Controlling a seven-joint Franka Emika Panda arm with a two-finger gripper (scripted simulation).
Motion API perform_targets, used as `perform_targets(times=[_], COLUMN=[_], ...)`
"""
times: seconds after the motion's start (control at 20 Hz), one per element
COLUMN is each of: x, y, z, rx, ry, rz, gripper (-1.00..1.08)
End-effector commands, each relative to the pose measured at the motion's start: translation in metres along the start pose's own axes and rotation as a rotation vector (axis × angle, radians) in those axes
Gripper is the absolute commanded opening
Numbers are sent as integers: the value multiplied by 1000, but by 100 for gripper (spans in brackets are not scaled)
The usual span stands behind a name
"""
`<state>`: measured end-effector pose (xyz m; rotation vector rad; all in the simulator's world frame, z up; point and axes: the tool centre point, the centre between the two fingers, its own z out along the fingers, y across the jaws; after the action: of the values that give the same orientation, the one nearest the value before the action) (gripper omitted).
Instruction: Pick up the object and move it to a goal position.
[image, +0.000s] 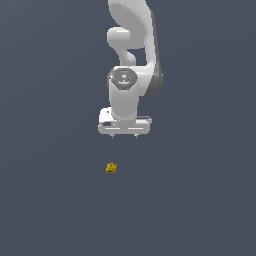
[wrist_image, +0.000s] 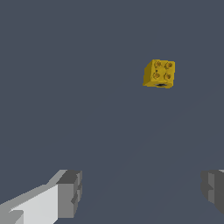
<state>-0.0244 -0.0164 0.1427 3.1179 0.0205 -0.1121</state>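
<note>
Below the single white tool (image: 124, 136), well apart from it, lies one yellow-gold object (image: 111, 168); the tool's two fingers (wrist_image: 69, 193) stand spread, gripping nothing.

Arm (image: 132, 30) cut off above; fingers (wrist_image: 70, 192) cropped at wrist view's edges.

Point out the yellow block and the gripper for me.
yellow block (wrist_image: 159, 73), wrist view, on its studded top face.
gripper (image: 124, 135), exterior view, midway between its two short fingertips, which stand apart.

White arm (image: 131, 75) hangs above the yellow object (image: 111, 168).
</note>
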Motion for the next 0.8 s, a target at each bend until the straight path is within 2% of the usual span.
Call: perform_targets(times=[0.0, 0.4, 0.75], x=[0, 8, 9], y=[0, -13, -12], z=[0, -22, -21], rx=[0, -19, -19], ry=[0, 29, 29], rz=[0, -52, -63], gripper=[100, 100, 100])
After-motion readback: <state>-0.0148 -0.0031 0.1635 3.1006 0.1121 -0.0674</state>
